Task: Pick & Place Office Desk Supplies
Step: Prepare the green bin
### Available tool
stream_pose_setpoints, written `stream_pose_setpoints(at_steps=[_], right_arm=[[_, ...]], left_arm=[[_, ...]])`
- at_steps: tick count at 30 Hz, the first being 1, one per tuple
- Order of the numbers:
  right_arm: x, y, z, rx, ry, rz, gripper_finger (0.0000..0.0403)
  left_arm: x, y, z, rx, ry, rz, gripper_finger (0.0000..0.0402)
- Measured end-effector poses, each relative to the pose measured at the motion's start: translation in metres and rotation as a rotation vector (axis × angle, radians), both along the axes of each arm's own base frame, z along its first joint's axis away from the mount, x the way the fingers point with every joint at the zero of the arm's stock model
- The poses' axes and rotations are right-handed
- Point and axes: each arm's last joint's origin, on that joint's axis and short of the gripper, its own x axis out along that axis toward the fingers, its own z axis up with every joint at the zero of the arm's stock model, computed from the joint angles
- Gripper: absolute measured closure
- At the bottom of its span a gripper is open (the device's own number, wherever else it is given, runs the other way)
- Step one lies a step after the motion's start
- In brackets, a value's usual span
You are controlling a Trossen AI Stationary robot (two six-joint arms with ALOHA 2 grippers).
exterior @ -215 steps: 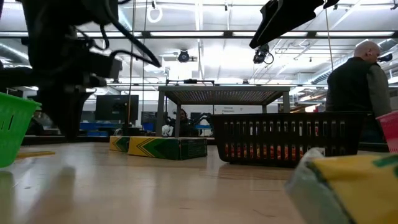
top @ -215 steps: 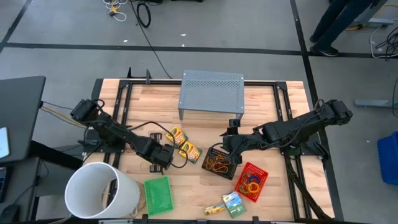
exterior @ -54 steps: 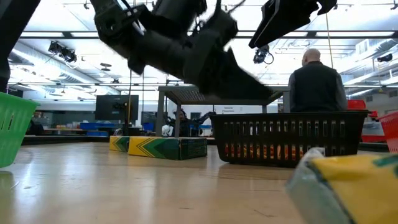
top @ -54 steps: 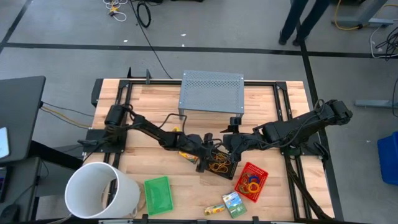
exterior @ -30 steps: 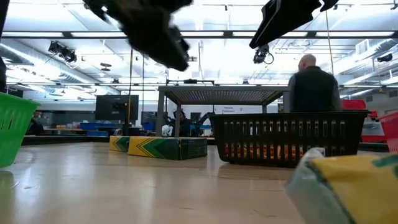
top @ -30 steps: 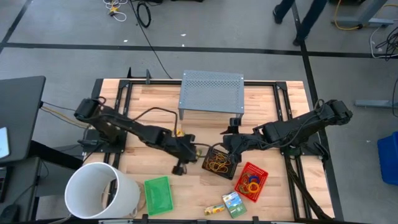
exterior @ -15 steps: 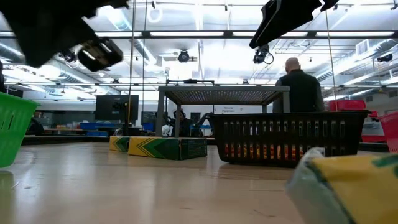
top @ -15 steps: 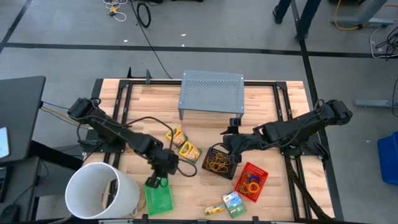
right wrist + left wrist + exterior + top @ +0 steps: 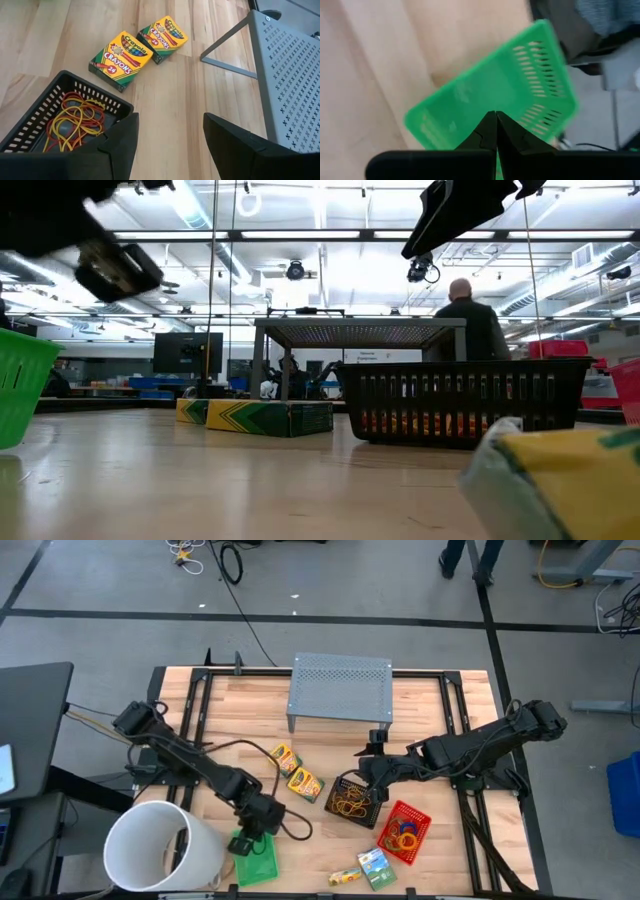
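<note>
Left gripper (image 9: 243,843) hangs over the green tray (image 9: 260,859), fingers pinched together, apparently empty — it could nudge the tray toward the bucket (image 9: 165,846). Right gripper (image 9: 171,131) waits, spread, beyond the tray.

The wooden tabletop (image 9: 420,705) of pale planks stands on a grey concrete floor (image 9: 120,580) crossed by dark tape lines (image 9: 300,618); beyond the tabletop's far edge black cables (image 9: 232,562) trail on that floor; a person's legs (image 9: 478,560) show past its far right corner; behind it, long ceiling lights (image 9: 300,237) run above distant desks, and a person (image 9: 466,320) stands with back turned.
</note>
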Motion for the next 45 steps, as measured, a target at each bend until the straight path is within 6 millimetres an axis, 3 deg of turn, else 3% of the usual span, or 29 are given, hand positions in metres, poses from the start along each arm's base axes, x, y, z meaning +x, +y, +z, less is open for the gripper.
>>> stream_pose_setpoints(at_steps=[15,31,45], right_arm=[[0.000,0.000,0.000,0.000,0.004,-0.002,0.0172],[0.000,-0.001,0.000,-0.012,-0.003,-0.011,0.0172],[0.000,0.000,0.000,-0.011,-0.005,-0.011,0.0172]], left_arm=[[0.009,-0.001,-0.051,0.206,0.128,0.096,0.0400],[0.010,0.032,-0.055,0.632,0.073,0.278,0.0400],[0.027,0.078,-0.053,0.809,0.021,0.394,0.0401]])
